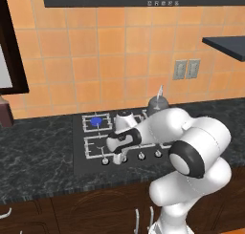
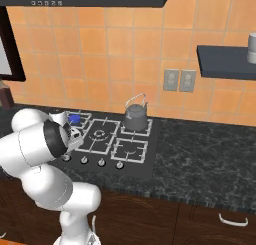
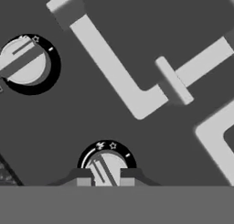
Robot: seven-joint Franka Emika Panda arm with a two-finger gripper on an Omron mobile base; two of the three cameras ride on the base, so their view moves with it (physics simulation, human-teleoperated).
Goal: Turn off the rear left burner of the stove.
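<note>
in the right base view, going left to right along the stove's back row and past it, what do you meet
rear left burner, lit blue → kettle on the rear right grate → bare counter → wall shelf higher up

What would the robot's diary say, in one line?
burner: lit blue | gripper: open, straddling knob | kettle: rear right grate

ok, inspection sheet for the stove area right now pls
Surface: dark speckled stone counter, flat black glass cooktop set into it.
Job's things: small rear left burner, centre blue, lit; row of small silver knobs.
Clutter: grey kettle on the rear right grate.
Grippers: two-finger gripper straddling a silver knob, fingertips either side; contact unclear.
Cables: nothing seen.
Surroundings: orange tile wall, grey outlets, dark shelf.
</note>
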